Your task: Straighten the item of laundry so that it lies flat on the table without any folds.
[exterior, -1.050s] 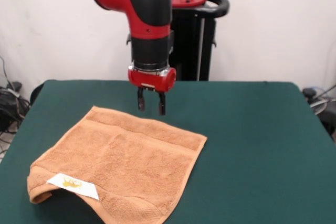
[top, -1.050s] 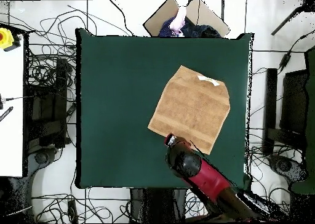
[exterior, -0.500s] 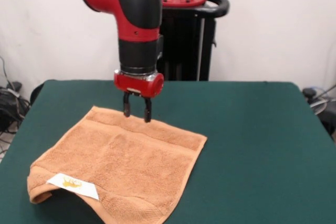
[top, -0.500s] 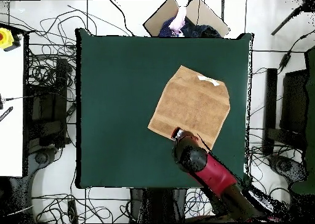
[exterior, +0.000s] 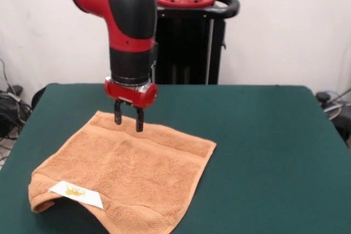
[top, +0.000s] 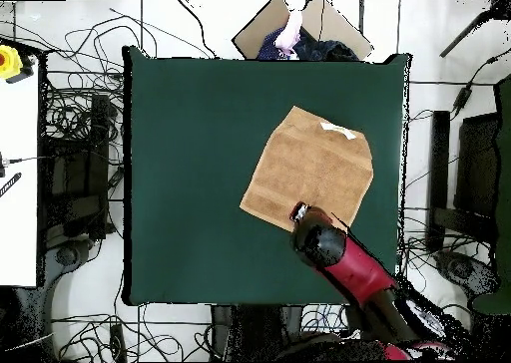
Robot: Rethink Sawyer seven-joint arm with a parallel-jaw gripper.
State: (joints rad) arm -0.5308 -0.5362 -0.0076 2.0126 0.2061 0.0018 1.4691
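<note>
Your gripper (exterior: 127,119) hangs point-down over the far border band of the orange-tan towel (exterior: 123,171), its two dark fingers (exterior: 140,120) parted with a gap between them and nothing clamped in that gap. From the front view you can see the tips are close to the terry surface, near the towel's far edge and toward its left far corner, but you cannot tell whether they touch the cloth or stop just above it. The towel lies on the dark green table (exterior: 263,152), in the left half of the front view, turned so that its corners point diamond-wise rather than square to the table edges. Most of the cloth is spread flat; the near-left corner is not, since there the edge curls up and under in a rounded fold, with the white label (exterior: 75,194) and its yellow print sitting on top of that turned part. In the overhead view you find the same towel (top: 309,175) on the right side of the table (top: 190,170), the label (top: 337,130) at its upper edge, and the red and black arm (top: 344,264) covering the towel's lower corner, so the gripper itself is hidden beneath it there.
</note>
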